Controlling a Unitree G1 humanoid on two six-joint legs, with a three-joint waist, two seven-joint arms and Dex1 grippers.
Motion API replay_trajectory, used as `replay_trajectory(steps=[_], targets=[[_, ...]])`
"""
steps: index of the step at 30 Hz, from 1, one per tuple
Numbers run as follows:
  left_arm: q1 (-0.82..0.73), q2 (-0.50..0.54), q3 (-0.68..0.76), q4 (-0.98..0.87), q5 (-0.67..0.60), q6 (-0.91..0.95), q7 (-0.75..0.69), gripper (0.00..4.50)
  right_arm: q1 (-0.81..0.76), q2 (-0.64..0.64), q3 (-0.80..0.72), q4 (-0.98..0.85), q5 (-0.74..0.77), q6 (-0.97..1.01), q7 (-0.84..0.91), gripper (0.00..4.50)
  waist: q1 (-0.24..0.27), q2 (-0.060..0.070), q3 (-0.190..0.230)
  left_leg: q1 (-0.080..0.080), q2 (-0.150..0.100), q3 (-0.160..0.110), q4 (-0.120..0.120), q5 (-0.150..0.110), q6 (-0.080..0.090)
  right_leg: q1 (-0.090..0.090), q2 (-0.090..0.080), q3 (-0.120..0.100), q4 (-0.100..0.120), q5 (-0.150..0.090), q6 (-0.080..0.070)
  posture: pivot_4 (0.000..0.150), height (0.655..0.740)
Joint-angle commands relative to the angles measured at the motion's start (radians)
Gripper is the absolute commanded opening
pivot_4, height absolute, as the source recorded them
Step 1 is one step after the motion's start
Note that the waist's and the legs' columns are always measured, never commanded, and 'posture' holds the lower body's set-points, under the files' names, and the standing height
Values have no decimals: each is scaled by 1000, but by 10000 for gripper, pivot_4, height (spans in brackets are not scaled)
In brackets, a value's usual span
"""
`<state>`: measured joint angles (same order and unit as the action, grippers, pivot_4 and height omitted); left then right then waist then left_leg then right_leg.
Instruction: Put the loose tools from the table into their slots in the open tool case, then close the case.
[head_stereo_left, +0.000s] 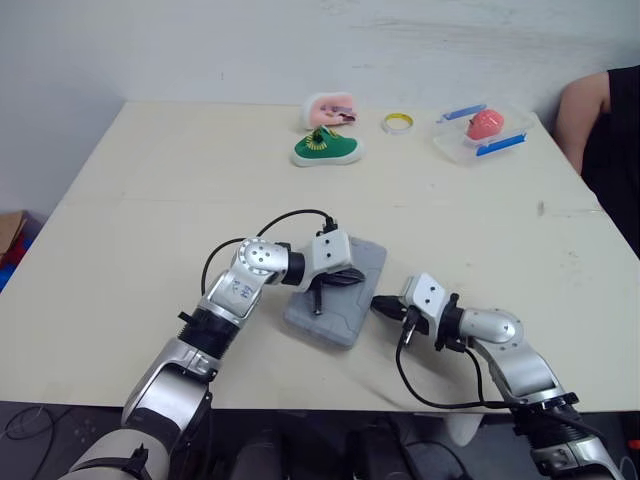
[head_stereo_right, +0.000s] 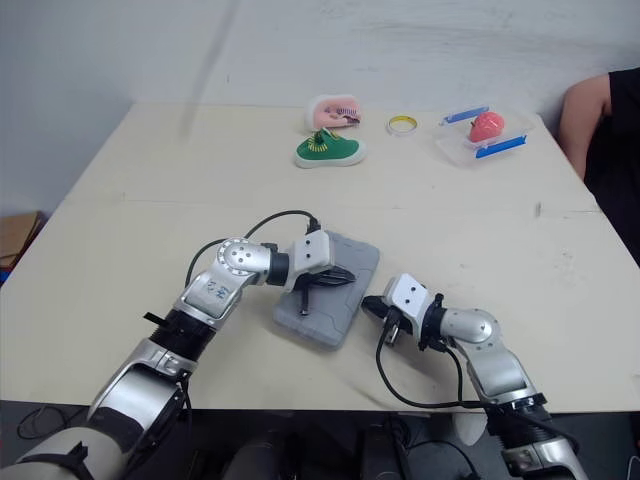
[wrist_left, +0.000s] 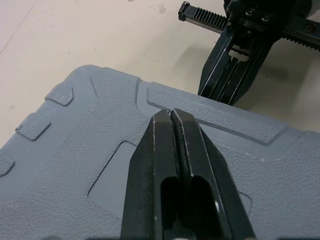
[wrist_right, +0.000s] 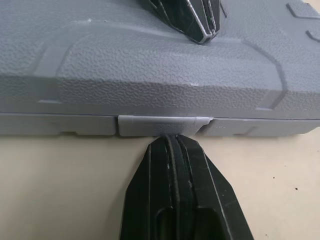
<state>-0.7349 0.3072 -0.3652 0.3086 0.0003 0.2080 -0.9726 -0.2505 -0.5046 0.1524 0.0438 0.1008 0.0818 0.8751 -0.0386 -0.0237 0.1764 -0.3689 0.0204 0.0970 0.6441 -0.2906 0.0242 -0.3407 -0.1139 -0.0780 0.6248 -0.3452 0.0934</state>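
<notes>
The grey tool case (head_stereo_left: 340, 300) lies closed near the table's front edge, lid up. My left gripper (head_stereo_left: 350, 277) rests shut on top of the lid (wrist_left: 100, 150), its fingertips (wrist_left: 172, 116) pressed together on the textured plastic. My right gripper (head_stereo_left: 380, 303) is shut too, its tips touching the case's latch tab (wrist_right: 165, 125) on the side facing it. In the left wrist view the right gripper (wrist_left: 227, 87) shows just beyond the case's edge. No loose tools are visible on the table.
At the table's far side stand a green and white shoe (head_stereo_left: 327, 148), a pink object (head_stereo_left: 330, 108), a tape roll (head_stereo_left: 397, 122) and a clear tray (head_stereo_left: 455, 140) with a red item. A person's arm (head_stereo_left: 600, 120) is at the far right.
</notes>
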Motion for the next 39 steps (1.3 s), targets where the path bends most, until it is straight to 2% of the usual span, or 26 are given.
replay_trajectory(steps=[1, 5, 8, 14, 18, 20, 23, 26, 29, 32, 34, 36, 37, 39], targets=[[95, 23, -59, 88, 50, 48, -14, 0, -34, -1, -6, -33, 21, -12, 15, 559, 0, 1, 0, 0, 0, 0, 0, 0, 0, 0, 0, 0, 0, 0, 0, 1500, 7400], [101, 19, -32, 77, 26, 12, -14, 0, -20, -41, -43, -74, 45, 2, 38, 559, 3, 3, -1, 0, 0, 0, -1, 0, -1, -1, 0, 0, 0, 0, -1, 1500, 7400], [96, 1, 27, 62, -25, -97, -16, 0, 27, -124, -74, -133, 67, 17, 89, 559, 11, 10, 0, -2, 0, 0, -1, 0, 0, -1, 0, 0, -2, 0, -1, 1500, 7400], [91, -3, 129, 0, -148, -192, -74, 0, 98, -231, -148, -203, 126, 28, 149, 559, 16, 11, 0, -5, 0, 0, -2, 0, 0, -3, 0, -2, -4, 0, -1, 1500, 7400], [93, 47, 211, -35, -218, -270, -128, 0, 159, -298, -236, -227, 168, 13, 183, 559, 16, 12, 4, -10, -1, 0, -2, 3, 2, -7, 0, -2, -4, 0, 0, 1500, 7400], [105, 92, 252, -31, -229, -313, -139, 0, 188, -322, -286, -230, 186, -14, 196, 559, 15, 12, 5, -21, -1, 0, 0, 6, 1, -19, 0, -3, -2, 0, 0, 1500, 7400], [128, 149, 318, -9, -247, -342, -129, 0, 223, -340, -371, -227, 214, -62, 205, 559, 18, 11, 7, -22, -2, 0, 1, 7, 1, -19, 0, -4, -2, 0, 0, 1500, 7400], [178, 216, 380, -20, -305, -285, -165, 0, 244, -362, -455, -220, 258, -62, 218, 559, 21, 11, 8, -22, -2, 0, 2, 6, 3, -18, 0, -4, -3, 1, 1, 1500, 7400], [291, 370, 510, -42, -277, -235, -82, 7988, 271, -417, -601, -216, 319, -58, 257, 9319, 14, 11, 12, -22, -3, 0, 1, 6, 4, -18, 0, -2, -3, 1, 2, 1500, 7400], [363, 448, 557, -98, -303, -154, -62, 22569, 290, -457, -652, -197, 320, -68, 279, 24793, 13, 10, 18, -22, -2, -1, -1, 6, 4, -19, 0, -2, -3, 1, 2, 1500, 7400], [401, 489, 572, -155, -294, -89, -40, 30464, 300, -473, -671, -171, 312, -84, 298, 33453, 21, 9, 19, -22, -2, -1, -1, 5, 4, -19, -1, -3, -4, 1, 2, 1500, 7400], [417, 515, 597, -168, -283, -106, -29, 40208, 294, -498, -676, -146, 306, -93, 319, 44145, 34, 10, 20, -22, -3, -1, -1, 1, 2, -18, -3, -2, -4, 1, 2, 1500, 7400], [423, 526, 605, -169, -288, -99, -32, 44481, 284, -507, -678, -134, 307, -90, 323, 45000, 38, 11, 21, -22, -3, -1, -1, 1, 2, -19, -3, -2, -5, 1, 2, 1500, 7400], [428, 536, 611, -171, -288, -93, -25, 44481, 262, -519, -674, -118, 306, -90, 322, 45000, 39, 13, 23, -22, -4, -1, -1, 1, 1, -19, -4, -2, -5, 1, 2, 1500, 7400]])
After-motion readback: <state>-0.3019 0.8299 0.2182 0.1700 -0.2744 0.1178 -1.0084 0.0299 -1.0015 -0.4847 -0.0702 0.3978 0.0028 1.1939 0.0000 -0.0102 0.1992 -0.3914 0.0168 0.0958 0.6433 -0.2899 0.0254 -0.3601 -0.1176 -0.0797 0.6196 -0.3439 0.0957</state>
